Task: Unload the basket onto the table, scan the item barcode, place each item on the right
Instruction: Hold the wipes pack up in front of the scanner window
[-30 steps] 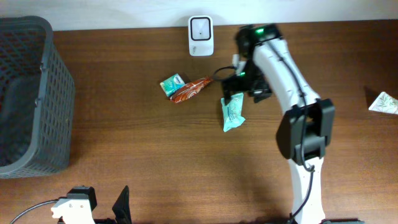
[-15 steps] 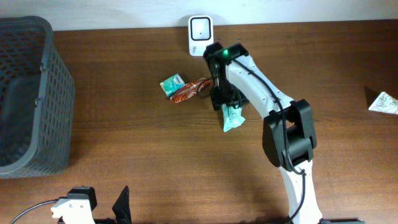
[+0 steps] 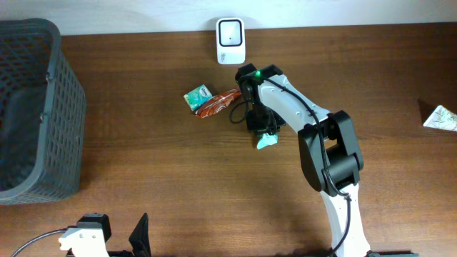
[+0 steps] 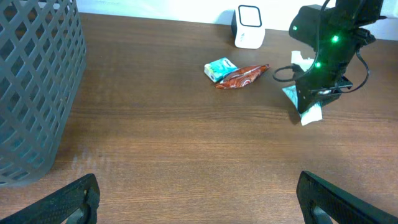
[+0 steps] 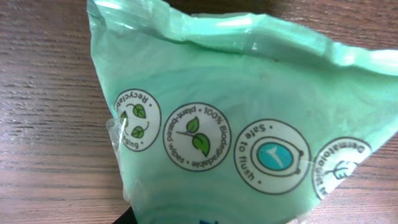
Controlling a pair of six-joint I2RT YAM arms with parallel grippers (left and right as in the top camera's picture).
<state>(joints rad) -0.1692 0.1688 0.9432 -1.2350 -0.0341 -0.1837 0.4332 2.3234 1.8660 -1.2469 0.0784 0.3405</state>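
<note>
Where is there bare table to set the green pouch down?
Bare wood lies between the basket and the teal packet, and between the right arm and the white packet at the right edge. Crowded below the scanner: teal packet, red wrapper, and right gripper over the green pouch.

Brown wooden table [image 3: 143, 157], grain running side to side. Far left: dark grey mesh basket [image 3: 68, 107], standing upright. Back edge, middle: small white scanner [image 3: 230, 41]. In front of it and a little left: teal packet [image 3: 198, 96] with a red-brown wrapper [image 3: 220, 103] touching its right side. Just right of those: green pouch [image 3: 265, 140], flat on the wood, mostly covered from above. Far right edge, well apart: pale leaf-print packet [image 3: 440, 118].
</note>
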